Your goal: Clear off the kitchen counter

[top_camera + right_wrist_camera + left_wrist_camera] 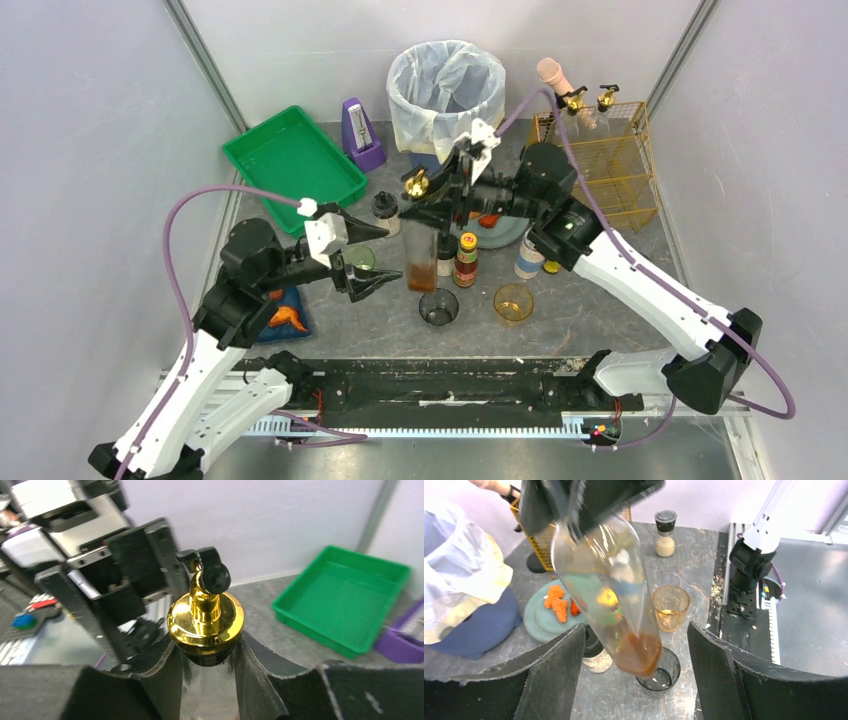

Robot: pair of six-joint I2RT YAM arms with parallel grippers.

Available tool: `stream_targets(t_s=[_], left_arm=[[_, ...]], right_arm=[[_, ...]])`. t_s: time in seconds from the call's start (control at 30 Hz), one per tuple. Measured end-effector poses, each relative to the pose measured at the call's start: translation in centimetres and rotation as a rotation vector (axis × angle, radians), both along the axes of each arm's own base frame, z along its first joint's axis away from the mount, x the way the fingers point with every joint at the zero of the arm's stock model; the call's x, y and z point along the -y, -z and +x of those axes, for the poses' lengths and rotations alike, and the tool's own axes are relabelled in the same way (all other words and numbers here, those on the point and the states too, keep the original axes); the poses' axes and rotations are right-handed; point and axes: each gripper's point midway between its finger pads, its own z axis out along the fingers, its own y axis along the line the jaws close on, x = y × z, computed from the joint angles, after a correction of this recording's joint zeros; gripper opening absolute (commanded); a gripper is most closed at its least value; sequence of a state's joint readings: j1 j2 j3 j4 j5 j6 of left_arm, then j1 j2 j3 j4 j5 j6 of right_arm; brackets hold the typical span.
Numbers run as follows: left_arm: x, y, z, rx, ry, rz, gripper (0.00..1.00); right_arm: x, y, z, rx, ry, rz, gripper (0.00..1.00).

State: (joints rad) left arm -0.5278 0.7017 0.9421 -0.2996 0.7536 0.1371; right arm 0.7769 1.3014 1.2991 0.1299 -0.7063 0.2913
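Note:
A clear glass bottle (422, 262) with a gold pourer cap (205, 620) and a little brown liquid at its base (639, 652) hangs above the dark marbled kitchen counter (590, 300). My right gripper (207, 652) is shut on its neck just under the cap, and also shows in the top view (425, 205). My left gripper (634, 630) is open. Its fingers (559, 665) stand either side of the bottle's body with a gap on each side. From above, the left gripper (385, 255) sits just left of the bottle.
A dark glass (438, 307) and an amber glass (513, 301) stand under and beside the bottle. A sauce bottle (466, 258), spice shaker (386, 210), teal plate (536, 617), lined bin (445, 90), green tray (292, 160), purple metronome (360, 135) and wire basket (605, 160) ring the spot.

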Motion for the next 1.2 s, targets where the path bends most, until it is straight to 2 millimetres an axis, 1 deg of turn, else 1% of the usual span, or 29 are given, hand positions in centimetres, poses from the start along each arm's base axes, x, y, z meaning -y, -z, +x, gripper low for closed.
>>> stream_targets(t_s=[0.1, 0.2, 0.27, 0.37, 0.4, 0.43, 0.53, 0.57, 0.6, 0.7, 0.8, 0.83, 0.9, 1.0, 1.03, 1.17, 1.2], left_arm=[[-0.8, -0.9, -0.1, 0.024, -0.056, -0.03, 0.84], [-1.9, -1.3, 0.3, 0.026, -0.141, -0.056, 0.88], [-2.9, -1.4, 1.0, 0.027, -0.226, -0.067, 0.91], [-4.9, -1.0, 2.6, -0.009, -0.393, -0.09, 0.94], [-5.7, -0.6, 3.3, -0.026, -0.457, -0.093, 0.95], [-6.5, 0.0, 4.0, -0.048, -0.525, -0.09, 0.95], [-9.2, 2.4, 6.3, -0.117, -0.74, -0.062, 0.96], [-11.3, 4.8, 7.4, -0.173, -0.889, -0.019, 0.96], [-11.5, 5.1, 7.5, -0.179, -0.904, -0.015, 0.96], [-13.7, 6.4, 8.2, -0.198, -1.041, 0.0, 0.97], [-15.6, 7.0, 8.5, -0.196, -1.152, 0.003, 0.97], [-16.2, 7.1, 8.6, -0.192, -1.18, 0.002, 0.98], [-17.1, 7.2, 8.5, -0.184, -1.223, -0.002, 0.98], [-17.9, 7.2, 8.4, -0.176, -1.268, -0.009, 0.98], [-18.2, 7.3, 8.4, -0.175, -1.284, -0.01, 0.98], [-18.9, 7.4, 8.4, -0.171, -1.318, -0.007, 0.98], [-19.0, 7.4, 8.4, -0.17, -1.324, -0.008, 0.98]], right_arm=[[2.0, -1.8, 2.5, 0.031, 0.114, 0.01, 0.0], [4.2, -3.5, 4.7, 0.065, 0.222, 0.019, 0.0], [5.9, -4.8, 6.4, 0.087, 0.301, 0.023, 0.0], [8.4, -6.5, 8.7, 0.124, 0.42, 0.022, 0.0], [9.1, -6.9, 9.3, 0.133, 0.452, 0.021, 0.0], [10.2, -7.4, 10.2, 0.148, 0.501, 0.017, 0.0], [12.9, -8.3, 12.0, 0.179, 0.614, 0.0, 0.0], [15.8, -8.8, 14.0, 0.201, 0.733, -0.023, 0.0], [16.0, -8.8, 14.1, 0.202, 0.74, -0.025, 0.0], [19.6, -8.7, 16.3, 0.205, 0.854, -0.058, 0.0], [24.5, -8.1, 19.2, 0.196, 1.002, -0.096, 0.0], [25.6, -7.8, 19.8, 0.19, 1.033, -0.108, 0.0], [29.1, -6.9, 21.3, 0.173, 1.122, -0.136, 0.0], [33.1, -6.0, 22.6, 0.151, 1.217, -0.162, 0.0], [34.9, -5.8, 23.0, 0.143, 1.26, -0.169, 0.0], [39.8, -5.4, 24.1, 0.135, 1.373, -0.177, 0.0], [40.7, -5.3, 24.4, 0.134, 1.393, -0.178, 0.0]])
